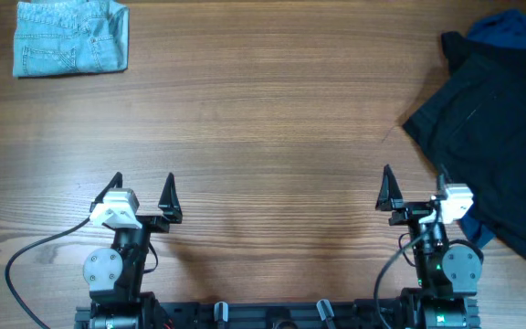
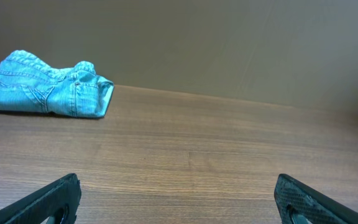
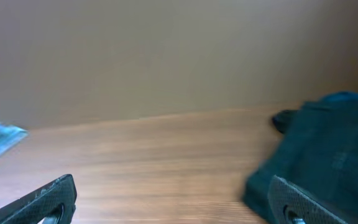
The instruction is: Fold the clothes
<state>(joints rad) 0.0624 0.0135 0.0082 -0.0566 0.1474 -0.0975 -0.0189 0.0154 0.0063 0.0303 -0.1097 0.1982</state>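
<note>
A folded light-blue denim garment point(image 1: 69, 37) lies at the table's far left corner; it also shows in the left wrist view point(image 2: 45, 90). A dark navy garment point(image 1: 496, 137) lies crumpled along the right edge, with a blue piece point(image 1: 510, 27) at its far end; it shows in the right wrist view point(image 3: 322, 162). My left gripper point(image 1: 142, 188) is open and empty near the front left point(image 2: 179, 196). My right gripper point(image 1: 414, 187) is open and empty just left of the dark garment's near edge point(image 3: 173, 199).
Bare wooden table point(image 1: 263, 119) stretches between the two garments. The arm bases and their cables point(image 1: 26, 265) sit along the front edge.
</note>
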